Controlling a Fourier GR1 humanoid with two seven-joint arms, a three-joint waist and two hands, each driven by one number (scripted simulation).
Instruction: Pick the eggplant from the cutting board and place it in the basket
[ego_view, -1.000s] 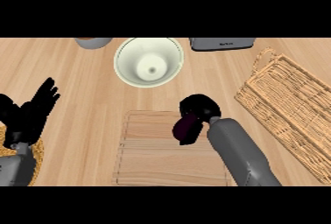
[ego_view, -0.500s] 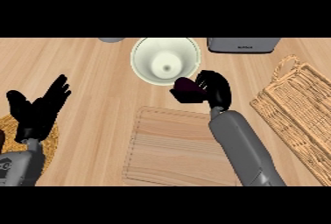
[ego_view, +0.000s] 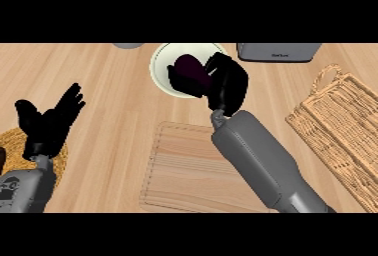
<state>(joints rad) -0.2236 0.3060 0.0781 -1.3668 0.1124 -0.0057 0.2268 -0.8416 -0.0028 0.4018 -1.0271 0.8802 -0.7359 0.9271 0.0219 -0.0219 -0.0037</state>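
A dark purple eggplant (ego_view: 190, 70) is held in my right hand (ego_view: 225, 85), whose fingers and thumb curl round it. Hand and eggplant are raised over the cream bowl (ego_view: 164, 64) at the back of the counter, beyond the cutting board (ego_view: 184, 170), which lies bare below my right forearm. The woven basket (ego_view: 343, 125) lies at the right edge, well to the right of the hand. My left hand (ego_view: 48, 122) rests open at the left, fingers up.
A grey appliance (ego_view: 279, 51) stands at the back right, just beyond the right hand. A grey object (ego_view: 128, 45) shows at the back edge left of the bowl. A round woven mat (ego_view: 22, 145) lies under my left hand.
My right hand has lifted the eggplant off the cutting board and carried it away from me, over the cream bowl. The left hand stays put.
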